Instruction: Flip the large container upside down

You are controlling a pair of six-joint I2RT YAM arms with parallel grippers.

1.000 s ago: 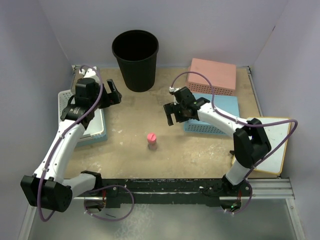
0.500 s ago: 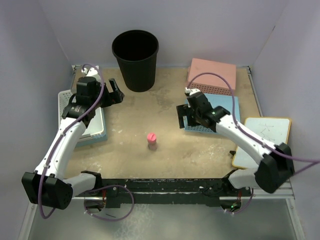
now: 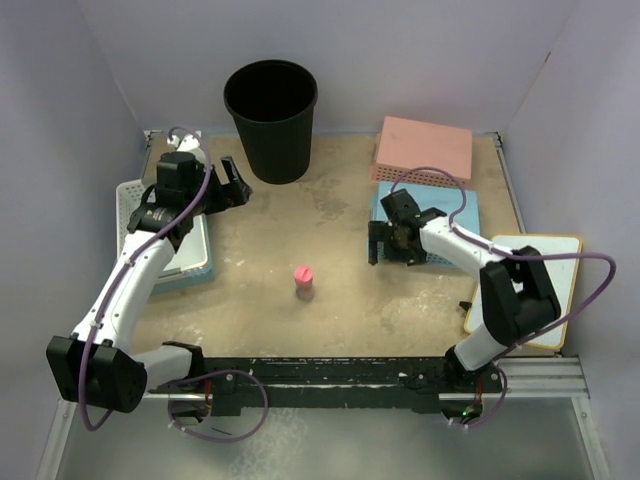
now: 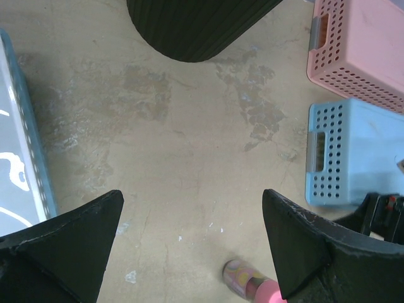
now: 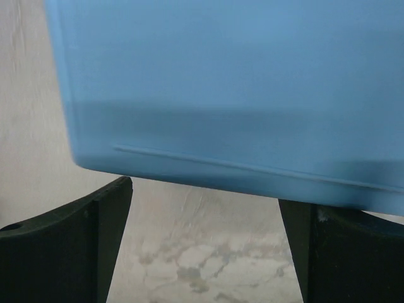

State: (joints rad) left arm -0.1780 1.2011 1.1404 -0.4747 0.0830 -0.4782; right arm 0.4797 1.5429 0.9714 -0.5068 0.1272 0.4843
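I count one large container [image 3: 270, 120] at the tabletop's far edge. There are three flat baskets: one pink basket [image 3: 425, 148] and one blue basket [image 3: 450, 215] toward the far right corner, and one white basket [image 3: 130, 200] at the left edge. I also count one small pink object [image 3: 303, 280] mid-tabletop, one board [image 3: 545, 260] at the right edge, and two tools: left tool [image 3: 236, 182], right tool [image 3: 388, 250].
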